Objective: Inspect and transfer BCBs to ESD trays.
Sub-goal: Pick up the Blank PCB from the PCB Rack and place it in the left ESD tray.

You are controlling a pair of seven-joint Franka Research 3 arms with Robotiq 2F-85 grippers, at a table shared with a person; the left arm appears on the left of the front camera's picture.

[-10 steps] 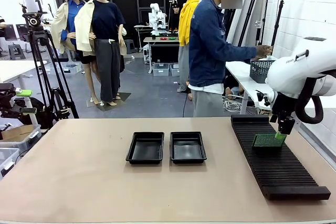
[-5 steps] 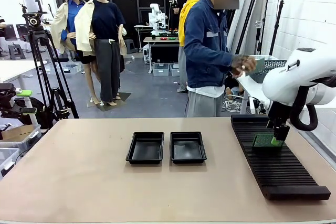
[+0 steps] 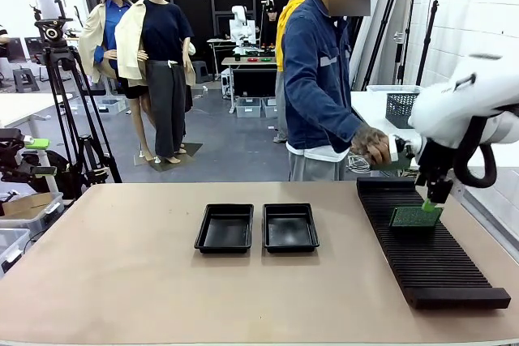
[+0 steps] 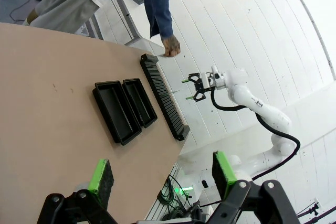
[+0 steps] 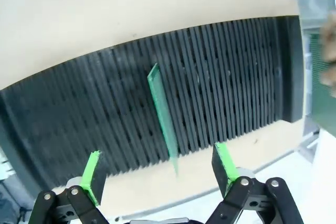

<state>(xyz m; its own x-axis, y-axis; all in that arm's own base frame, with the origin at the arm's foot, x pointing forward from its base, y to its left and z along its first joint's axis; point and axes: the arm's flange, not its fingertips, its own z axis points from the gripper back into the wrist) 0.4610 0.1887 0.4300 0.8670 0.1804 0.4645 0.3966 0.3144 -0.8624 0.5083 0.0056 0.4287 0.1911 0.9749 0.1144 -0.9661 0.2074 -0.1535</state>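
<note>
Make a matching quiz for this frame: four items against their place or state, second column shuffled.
Items:
1. green board
2. ESD trays
3. right gripper
4. person's hand

Place or state:
A. side by side mid-table, both empty
B. open, over the standing board
C. on edge in a slot of the rack
D. near the rack's far end

Pairs: 1-C, 2-A, 3-B, 4-D

The tan worktop (image 3: pixel 122 281) is carrying two black ESD trays at its centre, the nine o'clock tray (image 3: pixel 225 228) sitting just beside the three o'clock tray (image 3: pixel 290 227). A long slotted rack (image 3: pixel 430 261) is lying at three o'clock.
</note>
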